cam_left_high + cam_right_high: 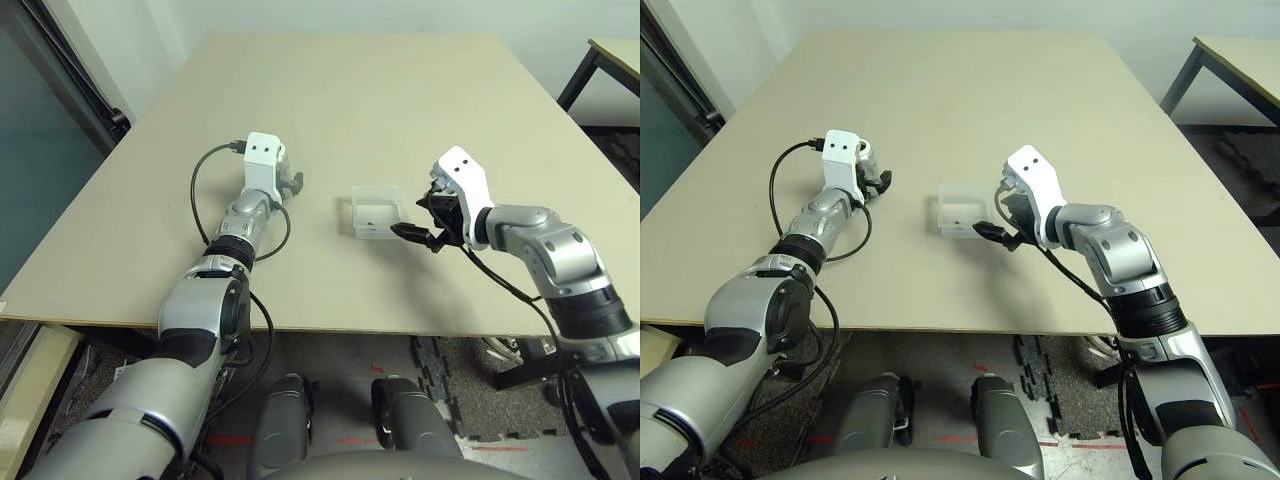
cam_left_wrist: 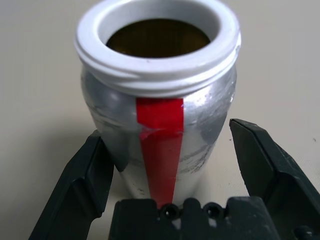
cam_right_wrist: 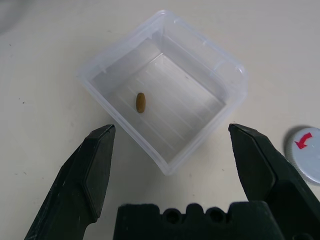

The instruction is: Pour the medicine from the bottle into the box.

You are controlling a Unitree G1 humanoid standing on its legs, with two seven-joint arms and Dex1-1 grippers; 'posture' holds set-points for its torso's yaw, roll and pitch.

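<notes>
The bottle (image 2: 160, 120) is silver with a red stripe and an uncapped white threaded mouth. It stands on the table between the fingers of my left gripper (image 2: 169, 131), which is open, with a gap at one finger. The inside of the bottle is dark. The box (image 1: 375, 210), a clear shallow tray, sits mid-table to the right of the left gripper. One small brown piece of medicine (image 3: 140, 102) lies in it. My right gripper (image 1: 425, 228) hovers open at the box's (image 3: 165, 90) right near corner, holding nothing.
A white cap (image 3: 306, 154) with a red arrow lies on the table beside the box, by my right gripper. A black cable (image 1: 200, 190) loops off the left wrist. The tan table (image 1: 350, 90) stretches bare behind the box.
</notes>
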